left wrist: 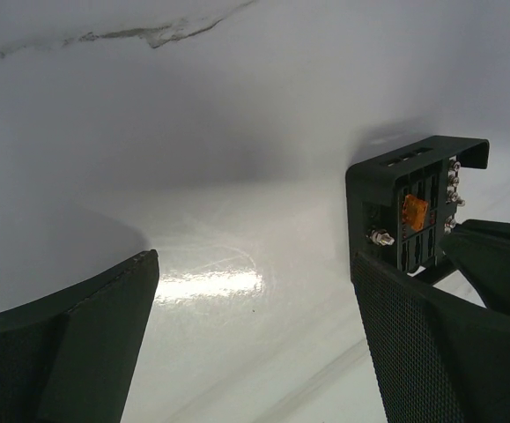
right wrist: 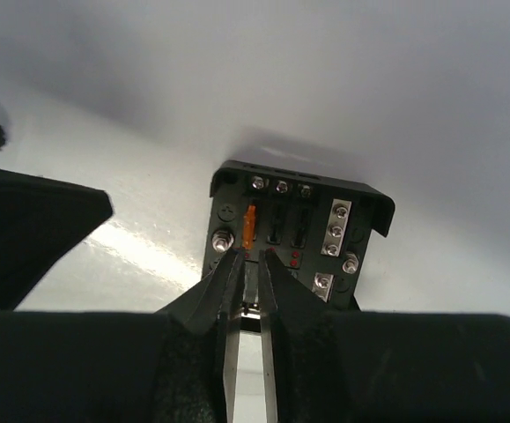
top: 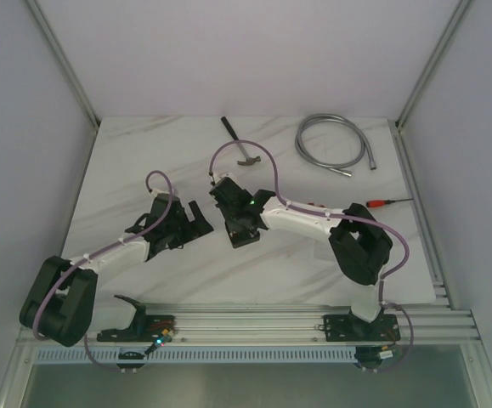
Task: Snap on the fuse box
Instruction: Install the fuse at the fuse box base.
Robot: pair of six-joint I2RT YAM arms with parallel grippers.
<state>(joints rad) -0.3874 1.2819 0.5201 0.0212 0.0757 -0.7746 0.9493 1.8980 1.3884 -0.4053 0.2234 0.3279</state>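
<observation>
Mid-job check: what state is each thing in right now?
Fuse box: uncovered, one orange fuse seated.
Left gripper: wide open, empty.
Right gripper: jaws slightly parted, tips at the fuse box.
Hammer: lying flat, untouched.
Hose: loosely coiled, untouched.
Screwdriver: lying flat, untouched.

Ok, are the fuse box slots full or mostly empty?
Mostly empty: the fuse box holds one orange fuse; the slots beside it look bare. The right end effector hides the lower row.
</observation>
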